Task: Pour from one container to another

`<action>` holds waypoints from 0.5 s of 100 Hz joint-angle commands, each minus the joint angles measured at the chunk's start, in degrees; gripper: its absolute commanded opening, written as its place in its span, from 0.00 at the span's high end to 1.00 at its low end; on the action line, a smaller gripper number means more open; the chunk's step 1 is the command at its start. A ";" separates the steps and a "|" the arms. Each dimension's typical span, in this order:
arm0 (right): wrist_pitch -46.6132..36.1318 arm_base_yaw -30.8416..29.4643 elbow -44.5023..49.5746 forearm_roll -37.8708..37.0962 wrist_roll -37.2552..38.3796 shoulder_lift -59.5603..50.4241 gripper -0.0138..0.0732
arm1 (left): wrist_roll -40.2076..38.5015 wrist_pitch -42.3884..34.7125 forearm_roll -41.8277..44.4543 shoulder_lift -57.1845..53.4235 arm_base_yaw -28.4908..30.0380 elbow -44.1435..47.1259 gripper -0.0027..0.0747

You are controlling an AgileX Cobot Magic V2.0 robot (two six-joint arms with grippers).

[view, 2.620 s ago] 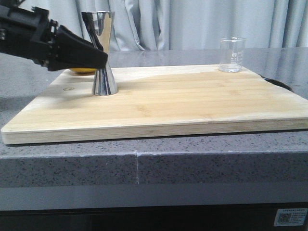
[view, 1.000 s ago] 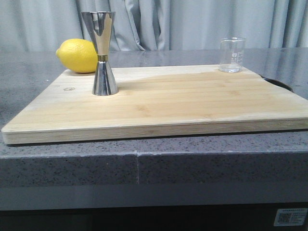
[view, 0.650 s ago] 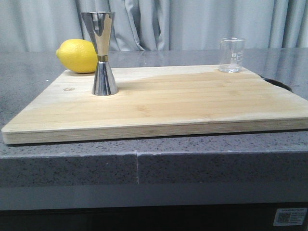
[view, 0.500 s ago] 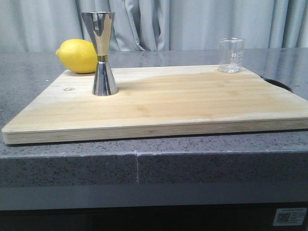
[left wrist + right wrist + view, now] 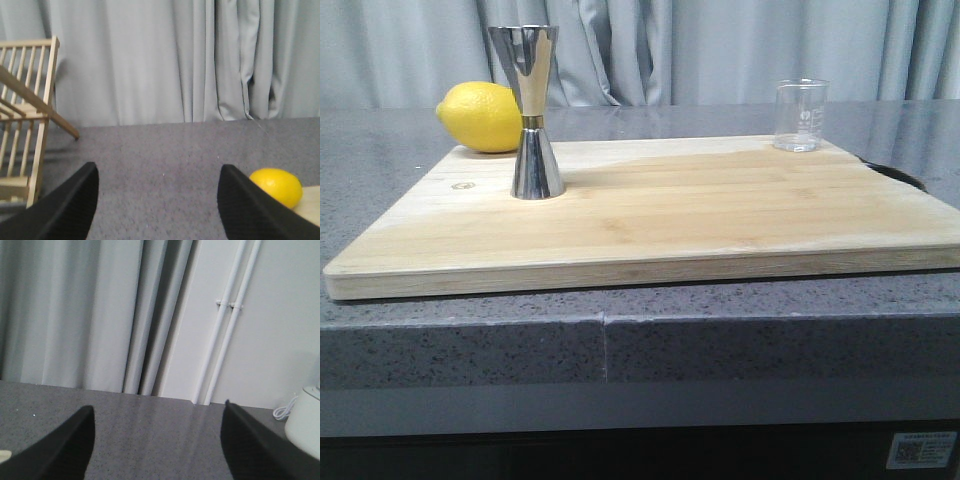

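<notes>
Glass beaker (image 5: 801, 115) sits upright at the far right corner of the wooden board (image 5: 670, 215), so the right arm's nearer, I'd guess. Steel jigger (image 5: 532, 110) stands tall on the left, well apart. Both sets of jaws gape wide, gripping nothing; neither wrist view shows the beaker. Clear glass, shiny hourglass metal.

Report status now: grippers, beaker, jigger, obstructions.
Left gripper and right gripper open, empty. Small clear glass beaker and tall steel hourglass jigger upright on wooden board, apart. Nothing between them.
</notes>
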 commanded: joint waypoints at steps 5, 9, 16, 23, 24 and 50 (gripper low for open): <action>-0.43 -0.37 3.15 -0.50 0.04 -4.78 0.29 | -0.50 -1.30 -3.58 -2.79 0.18 3.36 0.37; -0.43 -0.37 4.58 -0.50 0.04 -6.03 0.29 | -0.50 -1.30 -3.58 -3.30 0.18 4.22 0.37; -0.43 -0.37 6.63 -0.50 0.04 -8.50 0.29 | -0.50 -0.97 -3.93 -3.98 0.18 5.29 0.37; -0.55 -0.37 8.36 -0.06 0.04 -10.90 0.29 | -0.50 0.07 -4.42 -4.24 0.18 5.80 0.37; -0.55 -0.37 8.64 0.07 0.04 -11.35 0.29 | -0.50 0.30 -4.53 -4.24 0.18 5.93 0.37; -2.20 -0.37 12.85 1.44 0.04 -18.00 0.57 | -0.50 5.75 -4.41 -4.24 0.18 7.78 0.59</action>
